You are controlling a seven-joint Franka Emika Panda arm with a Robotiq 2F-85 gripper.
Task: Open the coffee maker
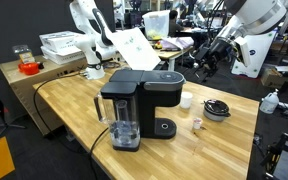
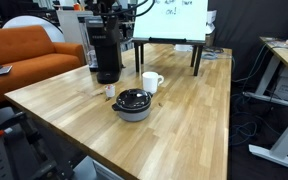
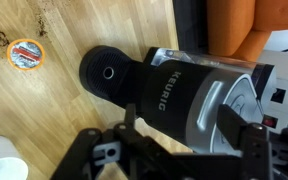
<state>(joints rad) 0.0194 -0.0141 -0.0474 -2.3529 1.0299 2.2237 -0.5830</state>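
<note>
- The mug stands near the machine; if the machine is pushed, it may slide into the mug.
- The coffee maker stands far left on the table, lid down.
- The gripper hangs above it, fingers spread, holding nothing; they may slip off the lid.

White arm enters high from the far right in an exterior view, links folded, wrist angled down toward the left. Black gripper hangs in mid-air, touching nothing. It sits high and right of centre in an exterior view. Wrist view: gripper along the bottom edge, fingers spread wide apart, aimed downward.
</note>
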